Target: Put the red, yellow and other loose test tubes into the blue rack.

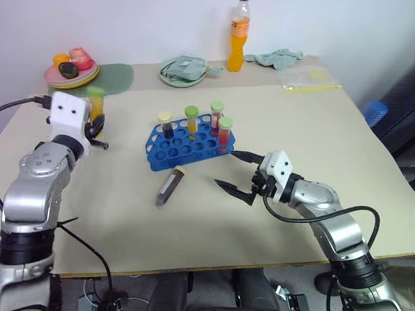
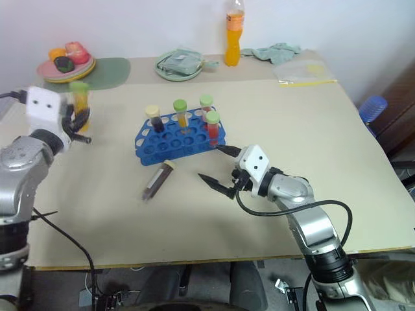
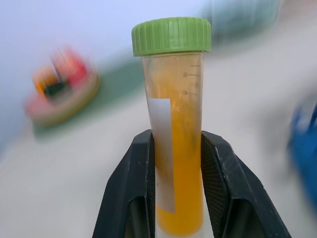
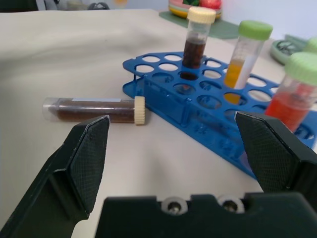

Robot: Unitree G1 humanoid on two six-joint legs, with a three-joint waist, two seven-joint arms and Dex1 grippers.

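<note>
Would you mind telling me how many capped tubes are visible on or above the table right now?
6. Four stand in the blue rack: a brown tube, a yellow one, two red ones. A brown one lies beside the rack. The left gripper holds a yellow one.

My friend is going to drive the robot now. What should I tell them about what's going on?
Left hand: shut on a yellow tube with a green cap, held upright above the table, left of the blue rack.
Right hand: open and holding nothing, low by the rack's near right corner.
Done: four tubes stand in the rack.
Left: rack the yellow tube, then the brown tube, which lies on the table just in front of the rack.
</note>
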